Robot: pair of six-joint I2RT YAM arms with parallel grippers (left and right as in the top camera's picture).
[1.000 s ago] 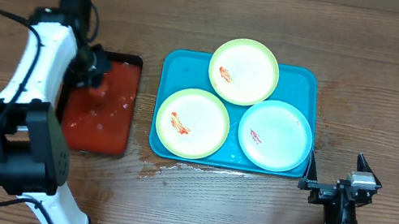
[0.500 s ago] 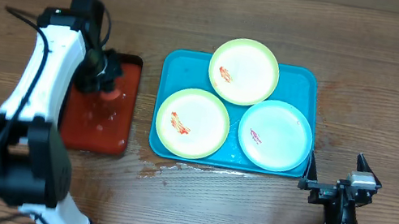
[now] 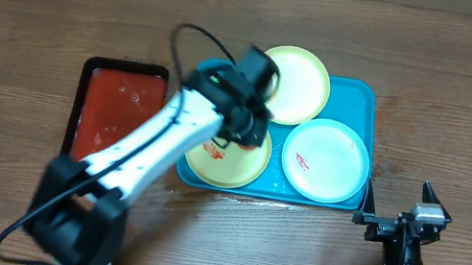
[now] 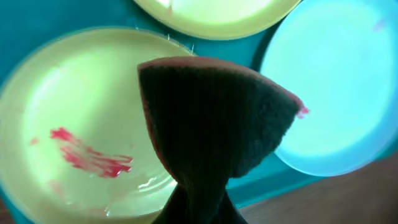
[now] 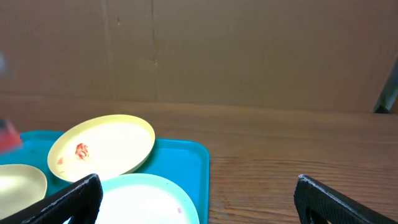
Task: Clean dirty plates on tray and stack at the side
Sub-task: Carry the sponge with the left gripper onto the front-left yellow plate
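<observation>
Three plates lie on the turquoise tray (image 3: 365, 99). A yellow-green plate (image 3: 299, 87) with a small red smear sits at the back, and a pale blue plate (image 3: 328, 161) with a faint red mark at the front right. A yellow-green plate (image 3: 212, 159) sits at the front left, partly under my left arm. My left gripper (image 3: 244, 126) is shut on a red sponge (image 4: 211, 112), held just above this plate (image 4: 74, 124), right of its red smear (image 4: 90, 158). My right gripper (image 5: 199, 202) is open and empty, off the tray's front right corner (image 3: 393, 211).
A black-rimmed red tray (image 3: 117, 116) holding red liquid stands left of the turquoise tray. A wet patch (image 3: 190, 200) marks the wood in front of the tray. A brown cardboard wall (image 5: 249, 50) rises behind the table.
My left arm has swung right from the red tray to above the front left plate, carrying the sponge. The right arm has not moved.
</observation>
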